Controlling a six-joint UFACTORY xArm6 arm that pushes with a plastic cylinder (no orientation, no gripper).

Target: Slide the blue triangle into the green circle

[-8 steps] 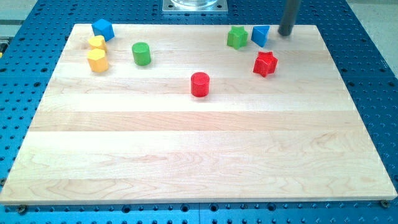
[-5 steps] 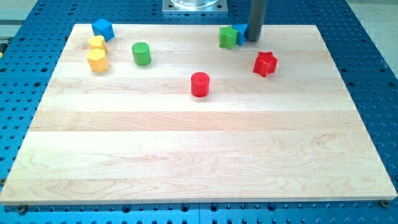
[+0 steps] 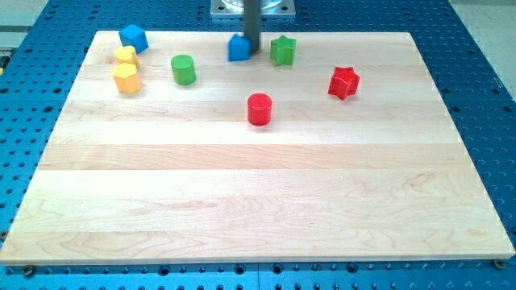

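Note:
The blue triangle [image 3: 238, 48] sits near the view's top edge of the wooden board, a little left of centre. My tip [image 3: 251, 50] touches its right side. The green circle [image 3: 183, 69], a short cylinder, stands to the left of the blue triangle and slightly lower, with a gap between them. The dark rod rises from the tip out of the view's top.
A green star [image 3: 283, 51] lies just right of my tip. A red star [image 3: 343, 82] is at the right, a red cylinder [image 3: 259, 109] near the centre. A blue block [image 3: 133, 37] and two yellow blocks [image 3: 126, 55] [image 3: 126, 78] sit at the top left.
My tip swept left along the top edge, pushing the blue triangle left past the green star. The green star shifted a little left.

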